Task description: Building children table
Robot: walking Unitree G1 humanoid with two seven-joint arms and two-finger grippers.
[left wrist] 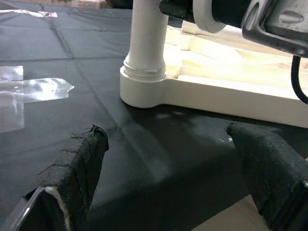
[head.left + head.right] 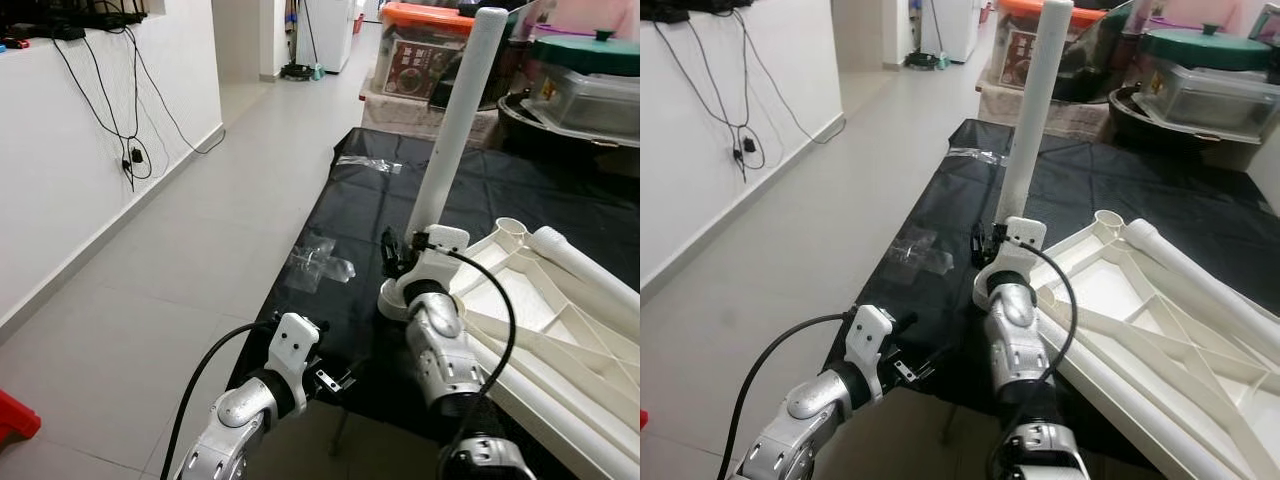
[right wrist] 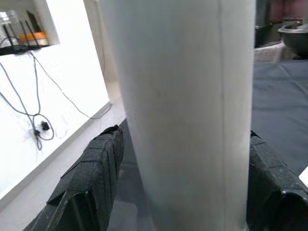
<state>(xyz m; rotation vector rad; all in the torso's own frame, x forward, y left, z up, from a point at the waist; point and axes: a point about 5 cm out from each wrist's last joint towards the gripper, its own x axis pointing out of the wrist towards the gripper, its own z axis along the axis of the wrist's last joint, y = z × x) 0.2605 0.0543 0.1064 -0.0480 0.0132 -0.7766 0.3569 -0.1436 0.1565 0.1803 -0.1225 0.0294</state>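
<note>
A white children's table (image 2: 560,345) lies upside down on a black-covered surface (image 2: 520,190). One white leg (image 2: 455,120) stands upright in its near corner socket (image 1: 143,86). My right gripper (image 2: 398,252) is open around this leg low down, near the socket, and in the right wrist view its black fingers (image 3: 91,183) stand open on both sides of the leg (image 3: 183,96). My left gripper (image 2: 335,380) hovers open at the front edge of the black surface, with nothing between its fingers (image 1: 79,163). It points toward the socket. Another white leg (image 2: 590,270) lies along the table's far side.
Two clear plastic bags (image 2: 318,262) (image 2: 368,163) lie on the black cover. Storage boxes (image 2: 425,45) and a green-lidded container (image 2: 590,75) crowd the back. Open tiled floor (image 2: 200,250) runs along the left by a white wall with hanging cables (image 2: 130,150).
</note>
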